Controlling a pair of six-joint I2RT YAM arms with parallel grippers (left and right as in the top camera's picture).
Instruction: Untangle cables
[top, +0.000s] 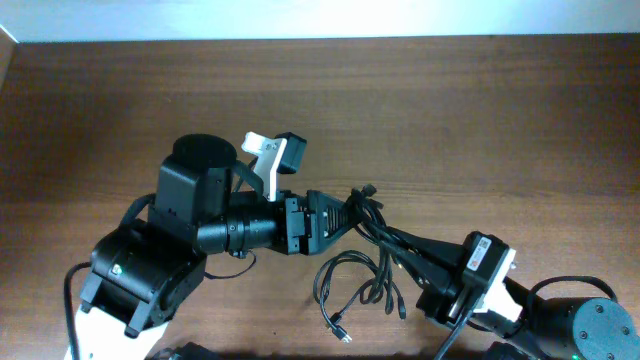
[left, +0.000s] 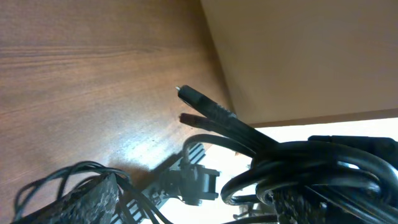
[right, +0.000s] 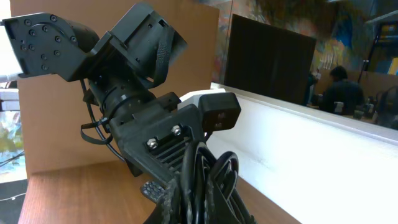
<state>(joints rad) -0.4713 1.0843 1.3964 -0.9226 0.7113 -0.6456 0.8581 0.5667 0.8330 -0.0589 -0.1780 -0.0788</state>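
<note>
The cables (top: 385, 236) sit bunched just beside the wide left claw (top: 345, 216), and the right claw (top: 426, 268) pinches them, so it should pull away slowly to keep loops from tightening.

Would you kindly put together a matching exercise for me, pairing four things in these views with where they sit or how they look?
Things:
A. loose cable loops
B. plug end
C. thick cable bundle
D. table

Descriptions:
1. brown wood grain
2. bunched at the left gripper
3. hanging below the grippers, towards the arm bases
4. jutting out above the wood, with a shadow under it

Pairs: A-3, B-4, C-2, D-1.
</note>
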